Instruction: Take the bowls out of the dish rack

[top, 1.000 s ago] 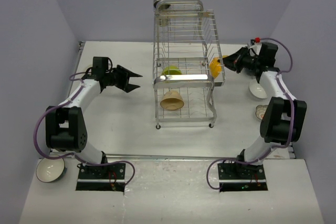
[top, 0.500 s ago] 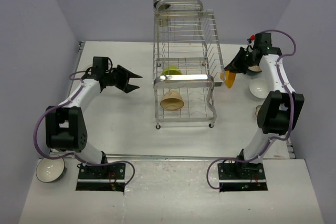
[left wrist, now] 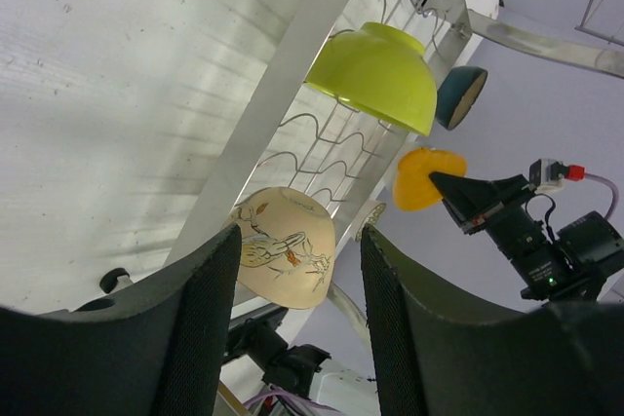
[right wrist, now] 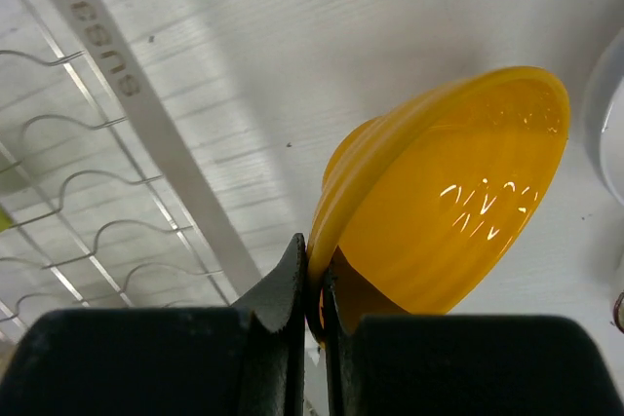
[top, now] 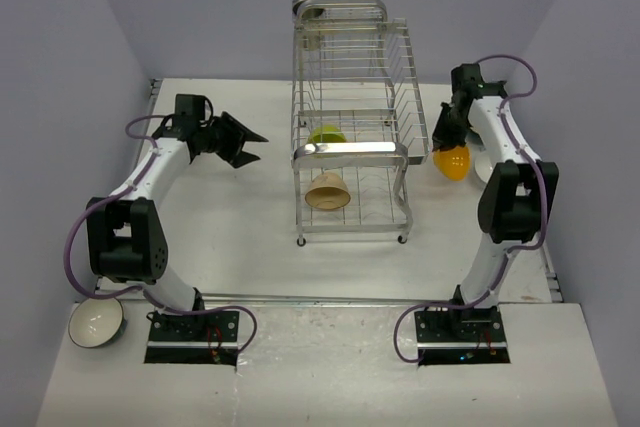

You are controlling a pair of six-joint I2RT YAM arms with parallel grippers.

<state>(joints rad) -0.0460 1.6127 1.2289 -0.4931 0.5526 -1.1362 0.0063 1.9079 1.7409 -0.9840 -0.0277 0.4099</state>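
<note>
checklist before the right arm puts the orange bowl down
1. Grip: right gripper shut on the orange bowl rim: ok.
2. Orange bowl outside the dish rack: ok.
3. Landing spot free of the white bowl: cannot tell.
4. Out of the way: left gripper open, apart from the rack: ok.
5. Rack emptied: not ok, green bowl and beige bowl are in it.

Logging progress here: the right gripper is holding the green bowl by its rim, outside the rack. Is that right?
Not quite. The bowl pinched by its rim in the right gripper is the yellow bowl, as the right wrist view shows. The green bowl sits in the dish rack. The rest holds.
</note>
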